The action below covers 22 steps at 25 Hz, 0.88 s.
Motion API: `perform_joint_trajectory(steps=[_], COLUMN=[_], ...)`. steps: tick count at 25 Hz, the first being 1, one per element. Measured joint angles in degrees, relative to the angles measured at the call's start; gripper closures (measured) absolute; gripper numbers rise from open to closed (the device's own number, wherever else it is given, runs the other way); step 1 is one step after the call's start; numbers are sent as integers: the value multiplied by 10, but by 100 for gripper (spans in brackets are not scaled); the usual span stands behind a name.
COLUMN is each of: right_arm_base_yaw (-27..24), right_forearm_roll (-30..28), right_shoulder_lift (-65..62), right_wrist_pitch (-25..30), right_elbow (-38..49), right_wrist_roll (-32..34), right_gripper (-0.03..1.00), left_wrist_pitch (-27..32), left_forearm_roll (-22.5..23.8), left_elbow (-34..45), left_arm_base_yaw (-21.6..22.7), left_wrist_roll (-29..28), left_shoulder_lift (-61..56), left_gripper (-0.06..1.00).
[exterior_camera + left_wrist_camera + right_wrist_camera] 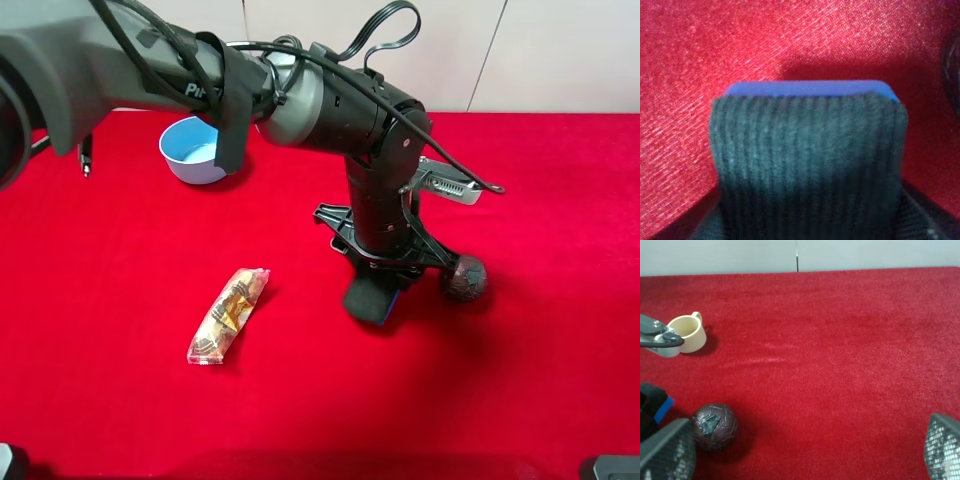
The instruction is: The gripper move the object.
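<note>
Over the red desk [120, 300], the left pincer [385, 273] pinches the dark green and blue sponge [370, 300] just beside the dark ball [463, 278], while the right pincer [804, 447] stands spread wide, holding nothing.

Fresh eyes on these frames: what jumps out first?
The bulky black left arm stretches from upper left down to the green-topped blue sponge, right of centre on the red cloth. A dark ball sits just right of the sponge; a snack packet lies left of centre.
</note>
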Motion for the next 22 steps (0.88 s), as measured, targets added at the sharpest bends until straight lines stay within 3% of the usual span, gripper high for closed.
perform_joint_trajectory(steps=[4,7,13,22], right_arm_base_yaw=[0,0,0,0], right_forearm_roll=[0,0,0,0], right_shoulder_lift=[0,0,0,0], right_wrist_pitch=[0,0,0,0], right_elbow=[0,0,0,0], right_wrist_roll=[0,0,0,0], right_gripper=[27,27,27,27], left_wrist_pitch=[0,0,8,78], left_forearm_roll=[0,0,0,2], left_elbow=[0,0,-3,-39], left_arm_base_yaw=[0,0,0,0], left_wrist_roll=[0,0,0,0], left_shoulder_lift=[0,0,-2,-19], left_gripper=[17,12,10,10])
